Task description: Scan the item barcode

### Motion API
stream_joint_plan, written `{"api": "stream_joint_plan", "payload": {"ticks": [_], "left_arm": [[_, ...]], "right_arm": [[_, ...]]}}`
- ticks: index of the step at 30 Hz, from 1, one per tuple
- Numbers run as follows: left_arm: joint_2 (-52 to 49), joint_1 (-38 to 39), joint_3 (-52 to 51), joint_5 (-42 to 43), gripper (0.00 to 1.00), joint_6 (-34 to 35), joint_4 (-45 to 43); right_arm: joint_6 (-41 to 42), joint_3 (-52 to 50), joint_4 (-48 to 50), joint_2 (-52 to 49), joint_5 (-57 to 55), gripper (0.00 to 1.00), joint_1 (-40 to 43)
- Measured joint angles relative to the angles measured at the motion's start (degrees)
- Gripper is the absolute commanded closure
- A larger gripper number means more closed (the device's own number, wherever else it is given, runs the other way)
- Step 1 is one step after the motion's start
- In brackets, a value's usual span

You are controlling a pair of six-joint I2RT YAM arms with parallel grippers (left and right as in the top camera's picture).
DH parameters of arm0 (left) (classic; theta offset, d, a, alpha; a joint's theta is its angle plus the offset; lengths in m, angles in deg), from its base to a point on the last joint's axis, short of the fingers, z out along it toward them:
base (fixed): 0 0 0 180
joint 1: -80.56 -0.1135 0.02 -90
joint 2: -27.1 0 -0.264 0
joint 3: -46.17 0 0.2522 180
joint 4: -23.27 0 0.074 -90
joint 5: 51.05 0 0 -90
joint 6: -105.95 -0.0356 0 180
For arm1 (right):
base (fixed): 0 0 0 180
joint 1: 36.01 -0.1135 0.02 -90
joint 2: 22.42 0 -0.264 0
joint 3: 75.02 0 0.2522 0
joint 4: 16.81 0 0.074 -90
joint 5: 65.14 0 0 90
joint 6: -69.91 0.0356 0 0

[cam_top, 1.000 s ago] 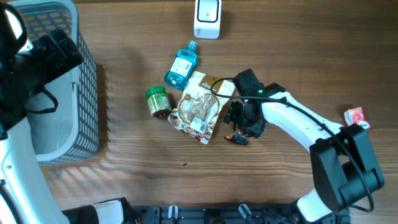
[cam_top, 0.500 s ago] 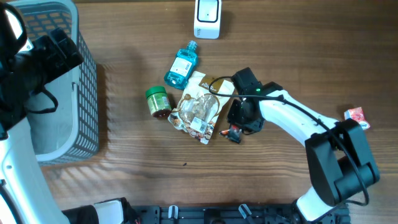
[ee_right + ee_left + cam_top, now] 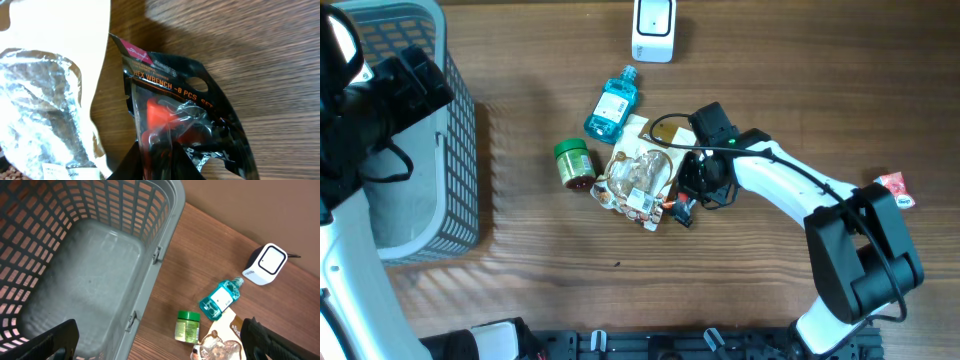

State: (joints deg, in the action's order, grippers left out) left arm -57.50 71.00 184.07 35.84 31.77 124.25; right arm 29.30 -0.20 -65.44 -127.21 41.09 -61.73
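Left gripper (image 3: 160,342) spread wide, right arm (image 3: 790,185) stretched inward, right gripper (image 3: 682,207) pinched closed

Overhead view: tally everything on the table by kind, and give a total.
Bottle: 1
Jar: 1
Basket: 1
Scanner: 1
Packs: 3 (snack pouch, hex wrench pack, red packet)
Total: 7

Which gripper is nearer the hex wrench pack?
Right. The right gripper is closed on the hex wrench pack; the left gripper hangs open above the basket, well away.

Glossy, seemingly plastic hex wrench pack (image 3: 186,107)
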Motion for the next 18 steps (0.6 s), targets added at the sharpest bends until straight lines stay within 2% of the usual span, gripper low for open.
{"api": "stream_joint_plan", "payload": {"ticks": [6,12,18], "left_arm": [[0.0,0.0,0.0,0.0,0.00,0.0,0.0],[0.0,0.0,0.0,0.0,0.00,0.0,0.0],[0.0,0.0,0.0,0.0,0.00,0.0,0.0]], "right_arm": [[-1.7,-0.5,-0.6,1.0,2.2,0.95,0.4],[-3.2,-1.2,-1.0,7.5,3.2,0.95,2.5],[-3.4,-1.2,-0.1,14.0,12.8,0.95,8.1]]}}
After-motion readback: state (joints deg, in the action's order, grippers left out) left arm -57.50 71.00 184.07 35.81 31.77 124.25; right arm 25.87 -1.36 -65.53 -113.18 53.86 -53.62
